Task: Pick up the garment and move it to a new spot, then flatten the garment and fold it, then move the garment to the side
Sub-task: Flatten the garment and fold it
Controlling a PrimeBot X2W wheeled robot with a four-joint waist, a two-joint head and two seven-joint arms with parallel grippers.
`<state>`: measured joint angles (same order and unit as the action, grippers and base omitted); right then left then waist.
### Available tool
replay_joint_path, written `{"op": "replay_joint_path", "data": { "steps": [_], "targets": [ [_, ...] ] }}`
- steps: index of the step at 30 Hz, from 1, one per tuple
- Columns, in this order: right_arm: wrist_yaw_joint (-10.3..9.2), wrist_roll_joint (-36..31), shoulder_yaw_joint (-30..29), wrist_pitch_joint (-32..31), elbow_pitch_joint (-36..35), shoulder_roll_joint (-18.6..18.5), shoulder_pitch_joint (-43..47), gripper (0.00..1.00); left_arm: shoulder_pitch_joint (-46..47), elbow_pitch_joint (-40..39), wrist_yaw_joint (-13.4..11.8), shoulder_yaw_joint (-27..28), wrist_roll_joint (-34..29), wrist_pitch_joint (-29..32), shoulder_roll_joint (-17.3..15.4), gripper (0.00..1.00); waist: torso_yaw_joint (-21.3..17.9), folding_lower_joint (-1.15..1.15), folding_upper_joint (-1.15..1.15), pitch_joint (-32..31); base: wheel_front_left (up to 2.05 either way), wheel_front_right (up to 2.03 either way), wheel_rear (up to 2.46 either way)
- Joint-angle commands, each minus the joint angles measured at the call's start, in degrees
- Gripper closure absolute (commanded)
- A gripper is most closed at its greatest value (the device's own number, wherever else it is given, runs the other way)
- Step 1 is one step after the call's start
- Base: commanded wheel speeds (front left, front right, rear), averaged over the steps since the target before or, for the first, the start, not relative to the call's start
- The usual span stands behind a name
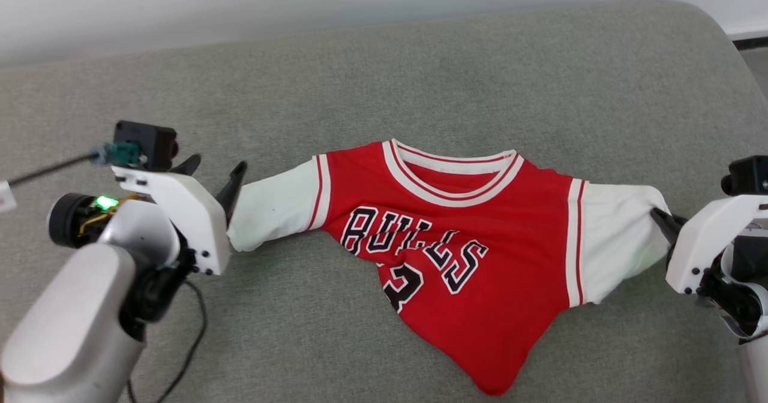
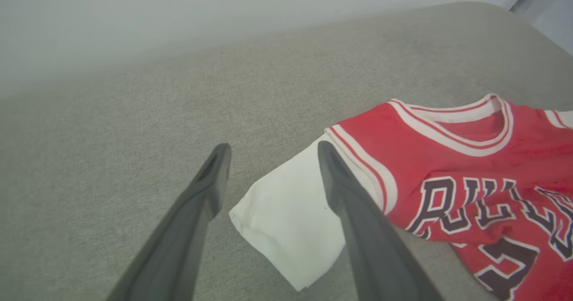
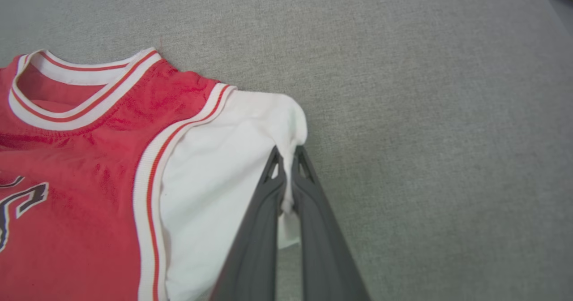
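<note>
Head view: at three o'clock the right gripper (image 1: 658, 214) pinches a white sleeve (image 1: 612, 241) of the shirt (image 1: 480, 211). At nine o'clock the left gripper (image 1: 216, 164) is spread at the other sleeve (image 1: 273, 205).

Grey cushion (image 1: 420, 61) open beyond the garment (image 1: 468, 223); a cable (image 1: 203, 331) trails at lower left.
</note>
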<state>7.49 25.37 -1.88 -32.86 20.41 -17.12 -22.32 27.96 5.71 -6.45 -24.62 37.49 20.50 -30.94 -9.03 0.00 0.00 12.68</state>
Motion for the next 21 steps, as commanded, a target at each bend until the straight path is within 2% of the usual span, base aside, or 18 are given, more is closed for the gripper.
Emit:
{"op": "replay_joint_path", "data": {
  "steps": [1, 3, 4, 5, 11, 17, 18, 19, 20, 21],
  "targets": [
    [-0.01, -0.28, 0.22, -0.05, -1.78, 0.63, 0.46, 1.0, 1.67, 2.1, 1.05, -0.27, 2.37, 5.14, -1.08, 0.0, -1.11, 0.0, 0.0, 1.05, 0.0, 0.0, 0.0],
    [-0.01, 0.03, 0.19, -0.05, -2.71, 1.04, 0.6, 1.0, 2.45, 3.26, 1.39, -0.34, 3.24, 7.52, -1.58, 0.0, -1.38, 0.0, 0.0, 1.38, 0.0, 0.0, 0.0],
    [-0.01, -0.32, 0.44, -0.15, -4.24, 1.33, 0.8, 1.0, 3.15, 6.47, 2.03, -0.6, 5.99, 12.92, -1.98, 0.0, -1.97, 0.0, 0.0, 2.2, 0.0, 0.0, 0.0],
    [-0.01, 0.22, 0.57, -0.34, -4.9, 1.92, 0.85, 1.0, 3.85, 7.81, 2.46, -0.55, 6.91, 14.63, -2.2, 0.0, -2.28, 0.0, 0.0, 2.6, 0.0, 0.0, 0.0],
    [-0.01, -0.04, 1.29, -0.53, -6.8, 2.43, 0.85, 1.0, 5.81, 14.85, 4.04, -0.94, 9.94, 20.18, -2.04, 0.0, -3.55, 0.0, 0.0, 4.37, 0.0, 0.0, 0.0],
    [-0.01, 0.45, 1.67, -0.43, -7.07, 2.7, 0.83, 1.0, 6.12, 21.42, 5.23, -3.75, 12.6, 27.64, 0.37, 0.0, -4.28, 0.0, 0.0, 5.1, 0.0, 0.0, 0.0],
    [-0.01, 0.52, 1.72, -0.34, -6.97, 2.66, 0.82, 1.0, 6.22, 22.16, 5.41, -3.98, 13.29, 28.6, 1.18, 0.21, -4.32, 0.0, 0.0, 5.11, 0.0, 0.0, 0.0],
    [-0.01, 0.7, 1.84, -0.15, -6.98, 2.62, 0.75, 1.0, 6.29, 22.85, 5.5, -4.06, 13.93, 29.23, 2.02, 0.55, -4.35, 0.0, 0.0, 5.1, 0.0, 0.0, 0.0],
    [-0.01, 0.71, 2.01, 0.07, -6.94, 2.5, 0.64, 1.0, 6.38, 23.45, 5.66, -4.33, 14.17, 29.71, 2.68, 0.64, -4.4, 0.0, 0.0, 5.03, 0.0, 0.0, 0.0],
    [-0.01, 0.8, 2.27, 0.18, -6.89, 2.36, 0.5, 1.0, 6.67, 23.93, 5.96, -4.57, 14.15, 29.55, 3.09, 0.88, -4.45, 0.0, 0.0, 4.89, 0.0, 0.0, 0.0]
  ]
}}
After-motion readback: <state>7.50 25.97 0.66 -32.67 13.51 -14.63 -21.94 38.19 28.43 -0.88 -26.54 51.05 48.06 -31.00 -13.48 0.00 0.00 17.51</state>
